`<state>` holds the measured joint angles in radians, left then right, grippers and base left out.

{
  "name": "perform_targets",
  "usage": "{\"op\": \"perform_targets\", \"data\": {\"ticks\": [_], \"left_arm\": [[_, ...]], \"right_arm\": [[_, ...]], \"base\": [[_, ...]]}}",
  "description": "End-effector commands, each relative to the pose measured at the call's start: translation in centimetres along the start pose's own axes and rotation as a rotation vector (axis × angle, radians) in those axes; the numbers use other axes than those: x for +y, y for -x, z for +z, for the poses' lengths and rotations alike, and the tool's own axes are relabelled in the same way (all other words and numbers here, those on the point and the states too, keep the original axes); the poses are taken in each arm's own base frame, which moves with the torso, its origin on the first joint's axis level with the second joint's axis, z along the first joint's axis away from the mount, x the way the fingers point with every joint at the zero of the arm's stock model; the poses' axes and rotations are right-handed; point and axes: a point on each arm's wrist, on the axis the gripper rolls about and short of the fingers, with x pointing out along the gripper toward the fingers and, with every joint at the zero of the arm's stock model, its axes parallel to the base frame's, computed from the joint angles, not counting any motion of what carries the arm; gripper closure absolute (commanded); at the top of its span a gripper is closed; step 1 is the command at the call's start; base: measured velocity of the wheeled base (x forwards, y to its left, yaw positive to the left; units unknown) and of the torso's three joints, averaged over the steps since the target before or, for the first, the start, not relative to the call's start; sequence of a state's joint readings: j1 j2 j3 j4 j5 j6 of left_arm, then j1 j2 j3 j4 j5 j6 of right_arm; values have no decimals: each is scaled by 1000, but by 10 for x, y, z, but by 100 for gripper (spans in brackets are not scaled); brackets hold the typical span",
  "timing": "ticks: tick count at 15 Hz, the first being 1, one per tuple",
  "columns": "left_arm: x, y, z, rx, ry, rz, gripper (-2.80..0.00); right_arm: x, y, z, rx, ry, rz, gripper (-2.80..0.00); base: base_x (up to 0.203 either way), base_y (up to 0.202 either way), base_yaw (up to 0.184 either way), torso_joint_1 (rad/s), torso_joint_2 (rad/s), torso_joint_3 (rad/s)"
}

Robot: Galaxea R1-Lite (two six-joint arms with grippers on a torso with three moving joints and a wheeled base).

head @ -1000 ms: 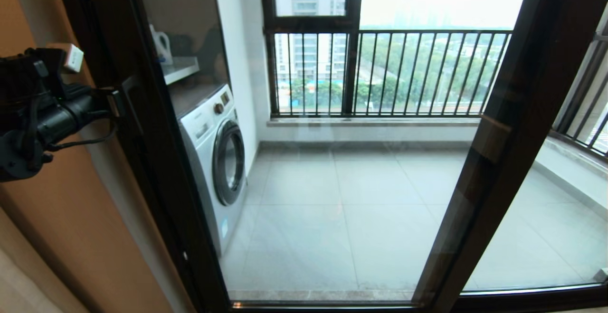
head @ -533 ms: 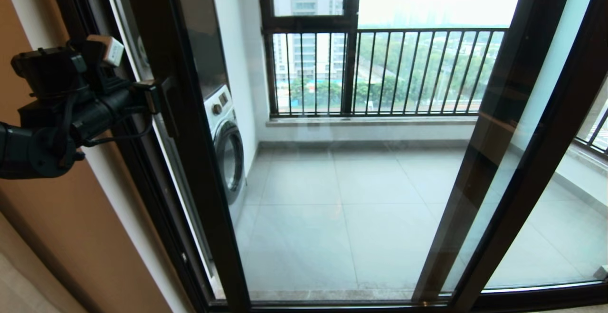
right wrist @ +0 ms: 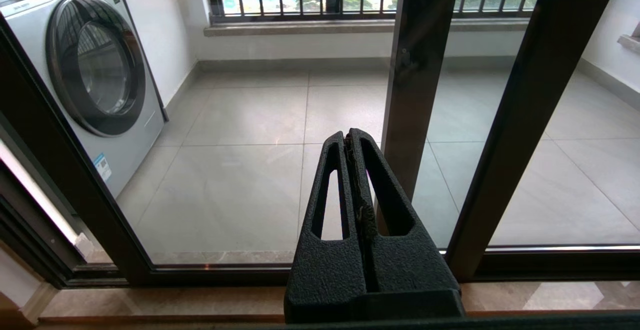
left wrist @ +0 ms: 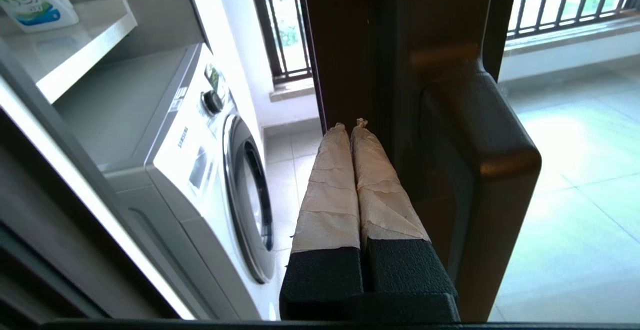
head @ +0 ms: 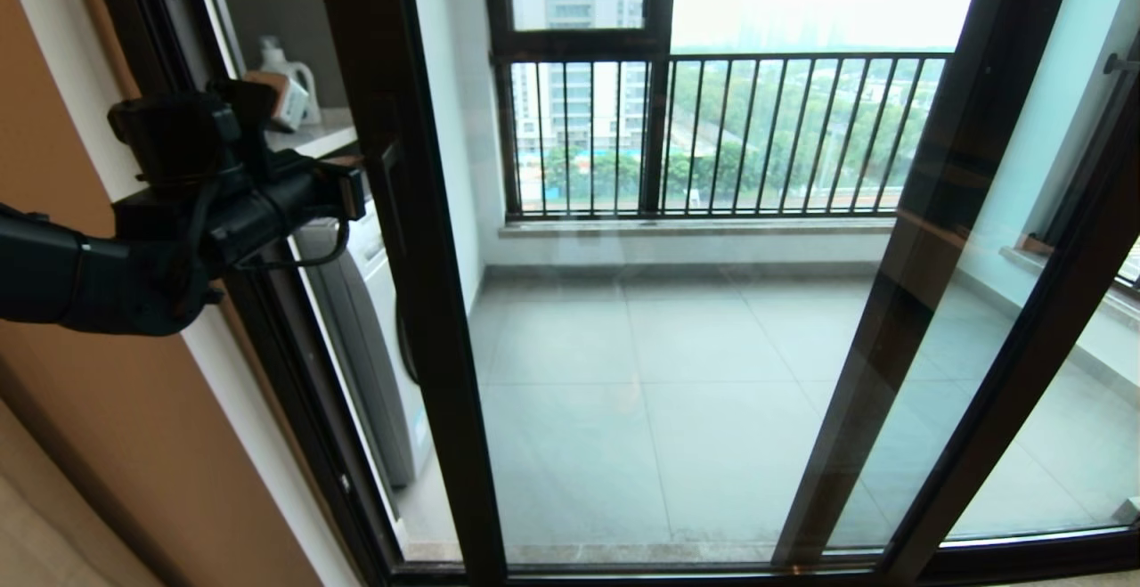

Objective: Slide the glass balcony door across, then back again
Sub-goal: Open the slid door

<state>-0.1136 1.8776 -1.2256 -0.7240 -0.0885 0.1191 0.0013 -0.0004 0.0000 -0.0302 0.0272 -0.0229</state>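
The glass balcony door [head: 419, 302] stands partly slid to the right, leaving an open gap at its left edge. Its dark left upright [left wrist: 350, 44] carries a slim vertical handle [left wrist: 480, 159]. My left gripper [head: 356, 191] is shut, its taped fingers [left wrist: 330, 170] pressed together with nothing between them. They lie against the upright, right beside the handle. The door's right upright [head: 1051, 302] overlaps the second glass panel. My right gripper [right wrist: 348, 133] is shut and empty, held low before the glass near the bottom track; it does not show in the head view.
A white washing machine [head: 356, 329] stands just inside the gap, with a shelf and detergent bottle [head: 285, 70] above it. The fixed frame and orange-brown wall [head: 89, 436] lie at the left. The second panel's upright [head: 891, 302] and the barred window [head: 712, 124] lie beyond.
The door has slid steadily to the right, widening the gap at its left edge. My left gripper has travelled right with the upright and stays shut.
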Motion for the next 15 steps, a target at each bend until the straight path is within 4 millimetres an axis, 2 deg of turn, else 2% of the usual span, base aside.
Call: {"op": "perform_targets", "data": {"ticks": [1,5,9,15], "left_arm": [[-17,-11,0,-11,3,-6,0],[-46,-27,1,-25,9,-28,0],[-65,-26,3,-29,13,-68,0],[-107,-21,10,-22,18,-152,0]], "right_arm": [[0,-1,-3,12,1,1,0],[0,-1,-3,12,1,1,0],[0,-1,-3,11,1,1,0],[0,-1,-3,12,1,1,0]], "base": [[0,0,0,0,0,0],[0,0,0,0,0,0],[0,0,0,0,0,0],[0,0,0,0,0,0]]}}
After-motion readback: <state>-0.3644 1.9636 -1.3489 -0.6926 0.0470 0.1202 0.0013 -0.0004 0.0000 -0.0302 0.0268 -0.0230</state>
